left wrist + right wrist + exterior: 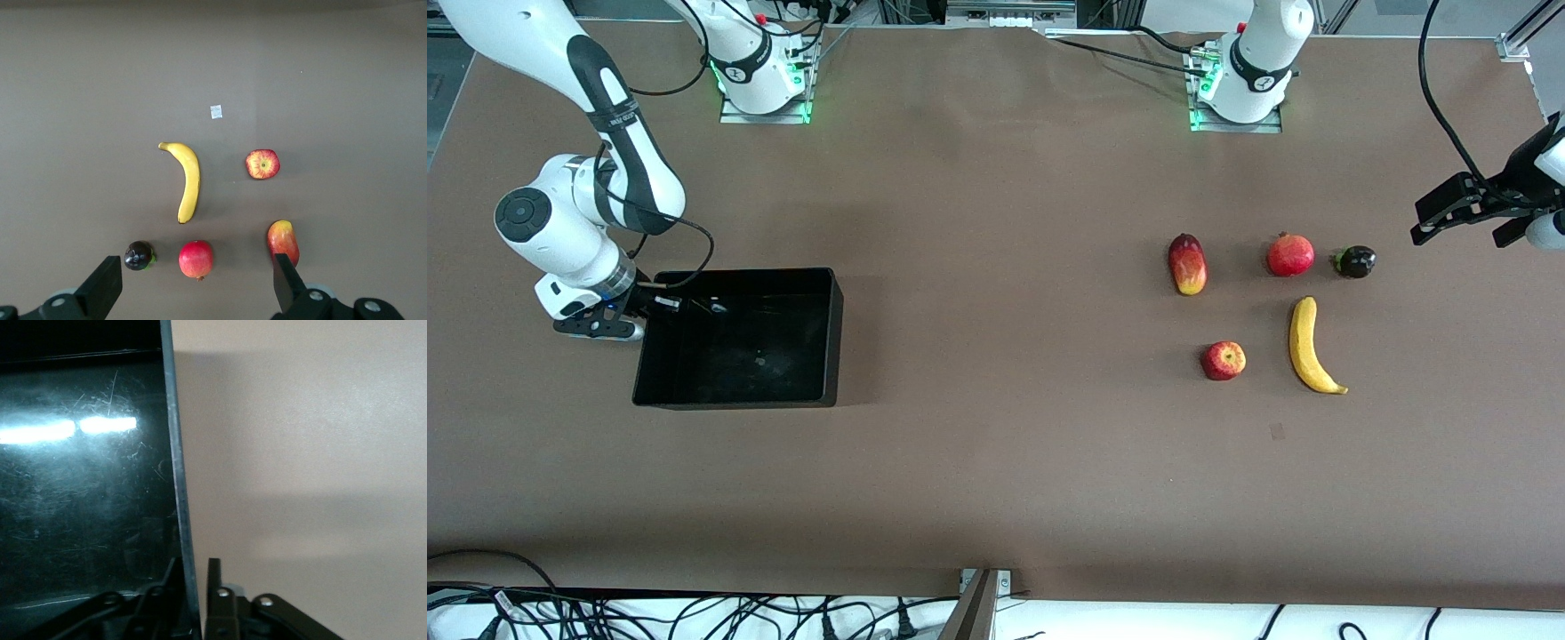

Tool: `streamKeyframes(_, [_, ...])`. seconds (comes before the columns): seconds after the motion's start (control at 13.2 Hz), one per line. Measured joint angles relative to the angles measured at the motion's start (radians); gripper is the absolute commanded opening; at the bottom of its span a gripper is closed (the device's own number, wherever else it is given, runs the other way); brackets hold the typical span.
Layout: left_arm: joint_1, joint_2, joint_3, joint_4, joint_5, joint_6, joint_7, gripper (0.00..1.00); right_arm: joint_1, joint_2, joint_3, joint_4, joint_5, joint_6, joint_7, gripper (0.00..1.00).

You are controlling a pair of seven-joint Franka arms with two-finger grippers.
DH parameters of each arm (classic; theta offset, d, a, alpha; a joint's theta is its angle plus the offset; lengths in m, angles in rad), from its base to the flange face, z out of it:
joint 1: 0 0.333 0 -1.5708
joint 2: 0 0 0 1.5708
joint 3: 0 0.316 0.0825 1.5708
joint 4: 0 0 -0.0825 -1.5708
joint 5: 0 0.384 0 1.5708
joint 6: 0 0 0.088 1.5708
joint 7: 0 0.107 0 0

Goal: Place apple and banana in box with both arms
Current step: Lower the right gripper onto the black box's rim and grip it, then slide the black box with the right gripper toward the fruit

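Observation:
The apple [1224, 360] lies on the table toward the left arm's end, beside the banana [1309, 347]. Both show in the left wrist view, apple [262, 164] and banana [189, 180]. My left gripper [1456, 240] hangs open and empty in the air at that end of the table, its fingers wide apart in its wrist view [195, 265]. The black box [831, 338] sits toward the right arm's end and is empty. My right gripper [660, 302] is closing on the box's end wall [175, 453], one finger inside and one outside [195, 563].
A red-yellow mango [1187, 264], a red pomegranate [1290, 255] and a small dark fruit [1355, 261] lie in a row farther from the front camera than the apple and banana. A small white tag [216, 112] lies on the table near them. Cables run along the front edge.

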Motion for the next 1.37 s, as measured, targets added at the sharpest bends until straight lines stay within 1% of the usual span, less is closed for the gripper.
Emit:
streamKeyframes(0.46, [0.000,0.004,0.000,0.000,0.000,0.000,0.000,1.00,0.000,-0.008,0.013,0.005,0.001,-0.010,-0.001,0.00])
streamKeyframes(0.61, [0.000,0.004,0.000,0.000,0.000,0.000,0.000,1.00,0.000,-0.026,0.042,0.039,0.001,-0.081,0.000,0.00])
streamKeyframes(0.84, [0.000,0.004,0.000,0.000,0.000,0.000,0.000,1.00,0.003,-0.064,0.127,0.177,0.001,-0.339,0.006,0.00])
streamKeyframes(0.91, [0.000,0.004,0.000,0.000,0.000,0.000,0.000,1.00,0.004,-0.074,0.168,0.233,0.001,-0.423,0.039,0.00])
streamKeyframes(1.06, [0.000,0.004,0.000,0.000,0.000,0.000,0.000,1.00,0.012,-0.085,0.278,0.336,0.001,-0.554,0.172,0.00])
streamKeyframes(1.14, [0.000,0.004,0.000,0.000,0.000,0.000,0.000,1.00,0.032,-0.085,0.329,0.373,0.001,-0.580,0.238,0.00])
streamKeyframes(1.21, [0.000,0.004,0.000,0.000,0.000,0.000,0.000,1.00,0.076,-0.083,0.357,0.396,0.002,-0.592,0.301,0.00])
streamKeyframes(1.37, [0.000,0.004,0.001,0.000,0.000,0.000,0.000,1.00,0.207,-0.059,0.373,0.425,0.019,-0.595,0.426,0.00])
